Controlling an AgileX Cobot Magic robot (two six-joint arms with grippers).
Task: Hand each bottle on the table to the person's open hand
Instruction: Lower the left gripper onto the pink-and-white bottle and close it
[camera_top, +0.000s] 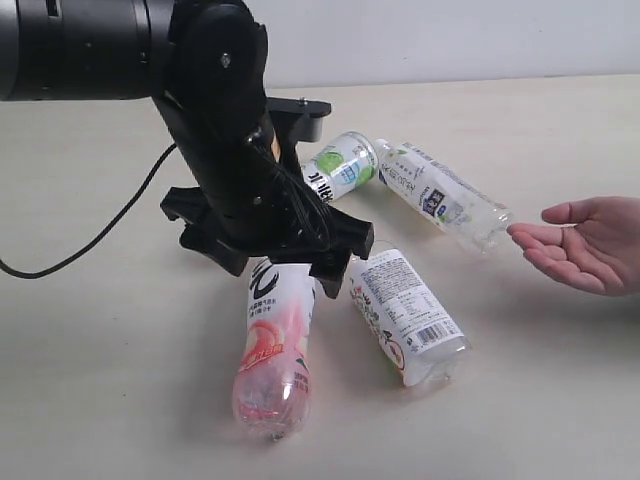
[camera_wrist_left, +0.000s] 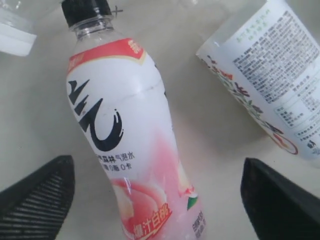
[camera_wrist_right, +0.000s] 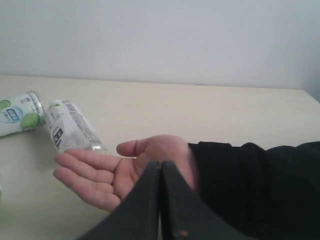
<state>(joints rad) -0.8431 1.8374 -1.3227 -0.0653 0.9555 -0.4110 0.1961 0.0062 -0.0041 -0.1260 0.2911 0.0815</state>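
Observation:
The pink bottle (camera_top: 272, 360) with a black cap (camera_wrist_left: 85, 10) lies on the table (camera_top: 100, 350). My left gripper (camera_top: 275, 262) hangs over its upper half, open, with one finger on either side of the pink bottle (camera_wrist_left: 120, 125) and clear gaps to both fingers (camera_wrist_left: 37, 200). A white-labelled bottle (camera_top: 405, 315) lies just right of it. Two more bottles lie behind: one with green print (camera_top: 342, 165) and a clear one (camera_top: 440, 195). The clear one's base nearly touches the fingertips of the person's open hand (camera_top: 585, 240). My right gripper (camera_wrist_right: 160, 167) is shut and empty, just in front of that hand (camera_wrist_right: 120, 175).
A black cable (camera_top: 90, 240) trails over the table at the left, behind the left arm (camera_top: 200, 90). The person's dark sleeve (camera_wrist_right: 260, 185) fills one side of the right wrist view. A pale wall (camera_top: 450, 35) runs along the table's far edge.

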